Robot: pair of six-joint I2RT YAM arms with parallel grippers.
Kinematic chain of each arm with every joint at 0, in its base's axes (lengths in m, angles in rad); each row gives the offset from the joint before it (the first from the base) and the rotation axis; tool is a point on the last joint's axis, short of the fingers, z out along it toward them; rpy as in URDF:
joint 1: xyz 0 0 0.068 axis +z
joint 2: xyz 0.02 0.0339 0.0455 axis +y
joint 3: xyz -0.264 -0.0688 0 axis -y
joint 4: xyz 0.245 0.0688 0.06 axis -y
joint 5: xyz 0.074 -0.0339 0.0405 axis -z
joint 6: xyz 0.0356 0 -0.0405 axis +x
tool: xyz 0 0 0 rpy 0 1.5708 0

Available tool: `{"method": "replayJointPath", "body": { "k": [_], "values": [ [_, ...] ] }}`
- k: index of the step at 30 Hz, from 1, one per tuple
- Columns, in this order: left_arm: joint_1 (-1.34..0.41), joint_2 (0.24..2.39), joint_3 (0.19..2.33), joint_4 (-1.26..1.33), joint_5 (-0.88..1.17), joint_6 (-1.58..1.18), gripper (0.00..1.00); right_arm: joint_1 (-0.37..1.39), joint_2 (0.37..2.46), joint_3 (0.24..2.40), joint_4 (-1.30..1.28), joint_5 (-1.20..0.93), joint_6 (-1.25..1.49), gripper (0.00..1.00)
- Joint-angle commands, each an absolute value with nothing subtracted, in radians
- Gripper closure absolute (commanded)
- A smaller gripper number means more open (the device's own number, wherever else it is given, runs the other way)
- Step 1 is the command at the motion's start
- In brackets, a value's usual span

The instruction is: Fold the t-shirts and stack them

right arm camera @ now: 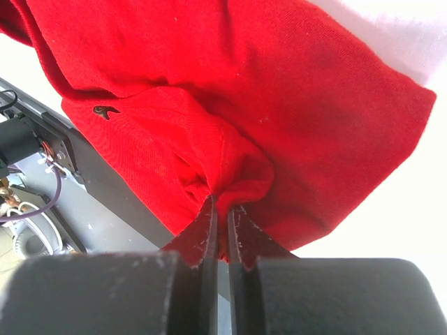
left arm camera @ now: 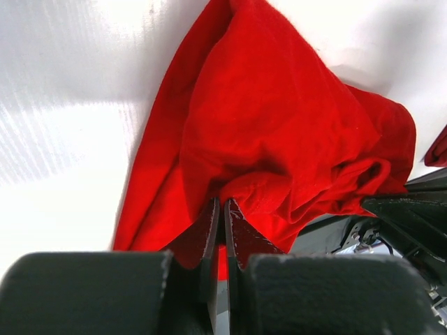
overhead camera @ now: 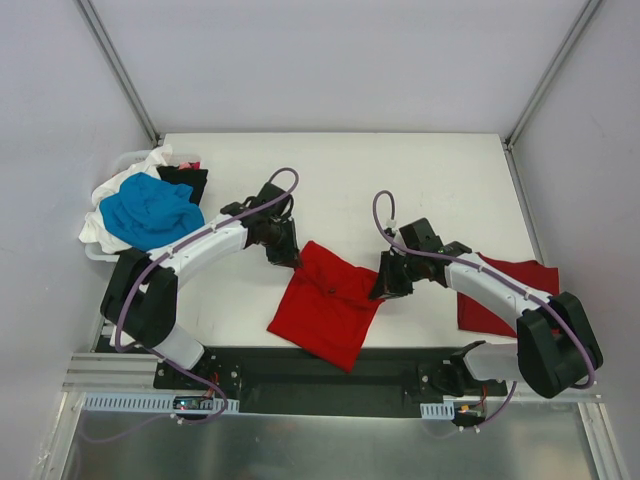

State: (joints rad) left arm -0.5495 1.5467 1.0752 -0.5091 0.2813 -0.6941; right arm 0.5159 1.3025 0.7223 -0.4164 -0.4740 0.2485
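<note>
A red t-shirt (overhead camera: 328, 305) hangs spread between my two grippers over the table's front middle, its lower corner drooping past the front edge. My left gripper (overhead camera: 296, 262) is shut on its upper left corner; in the left wrist view the cloth (left arm camera: 279, 132) bunches into the closed fingertips (left arm camera: 225, 209). On the shirt's right edge my right gripper (overhead camera: 384, 290) is shut, with the fabric (right arm camera: 230, 91) gathered at its tips (right arm camera: 222, 209). A second red t-shirt (overhead camera: 505, 295) lies flat at the right under my right arm. Blue (overhead camera: 150, 212), white (overhead camera: 112, 190) and black (overhead camera: 185, 180) t-shirts are piled at the left.
The pile of shirts sits in a white basket (overhead camera: 128, 160) at the table's left edge. A black rail (overhead camera: 330, 380) runs along the near edge between the arm bases. White walls stand on both sides of the white table (overhead camera: 400, 180).
</note>
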Motion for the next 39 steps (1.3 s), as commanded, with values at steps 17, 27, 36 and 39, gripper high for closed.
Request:
{"method": "replayJointPath", "body": {
  "k": [17, 27, 36, 39],
  "values": [
    [-0.58, 1.546, 1.026, -0.508, 0.294, -0.681, 1.0, 0.522, 1.244, 0.66, -0.524, -0.359, 0.184, 0.85],
    [-0.586, 1.402, 0.89, -0.54, 0.324, -0.67, 1.0, 0.517, 1.102, 0.701, -0.693, -0.269, 0.143, 0.35],
    [-0.506, 1.362, 1.043, -0.702, 0.244, -0.592, 0.94, 0.471, 1.075, 0.828, -0.755, -0.259, 0.149, 0.35],
    [-0.48, 1.463, 1.098, -0.759, 0.279, -0.549, 0.94, 0.471, 1.112, 0.853, -0.739, -0.262, 0.152, 0.36]
  ]
}}
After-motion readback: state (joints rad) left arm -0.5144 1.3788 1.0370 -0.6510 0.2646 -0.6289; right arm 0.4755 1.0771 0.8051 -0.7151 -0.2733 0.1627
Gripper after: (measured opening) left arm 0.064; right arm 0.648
